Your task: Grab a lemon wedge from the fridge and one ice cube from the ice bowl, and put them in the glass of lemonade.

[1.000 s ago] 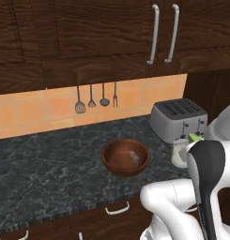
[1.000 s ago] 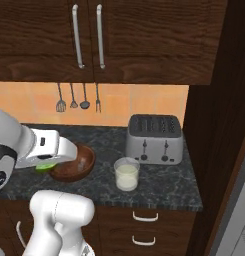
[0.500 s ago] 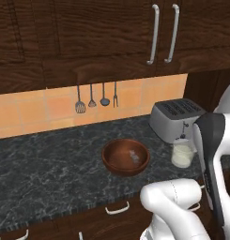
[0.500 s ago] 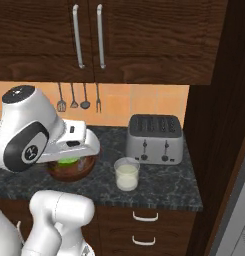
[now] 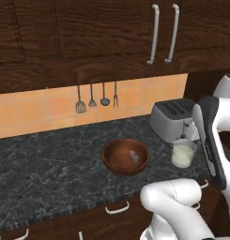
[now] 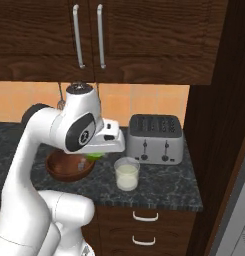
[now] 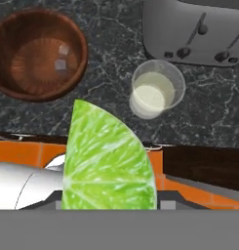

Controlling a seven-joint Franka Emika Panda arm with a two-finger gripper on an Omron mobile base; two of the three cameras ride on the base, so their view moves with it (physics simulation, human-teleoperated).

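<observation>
Looking from the left base view, we see the ice bowl [image 5: 126, 157] on the dark counter [image 5: 46, 173] with pale ice cubes [image 5: 134, 155] inside, too small to count; the glass of lemonade [image 5: 183, 153] stands to its right, just in front of the toaster [image 5: 174, 120], and our own arm covers the counter's right end. In the right base view the gripper [image 6: 95, 156] hangs above the bowl's right rim, a sliver of the lemon wedge [image 6: 95, 156] showing green beneath the hand, while the arm hides the bowl's left part; open counter lies between glass and front edge. In the hand view the wedge [image 7: 107, 161] fills the foreground, pinched between fingers it hides, its base cut off below; beyond it the glass's mouth [image 7: 157, 88] is unobstructed.
</observation>
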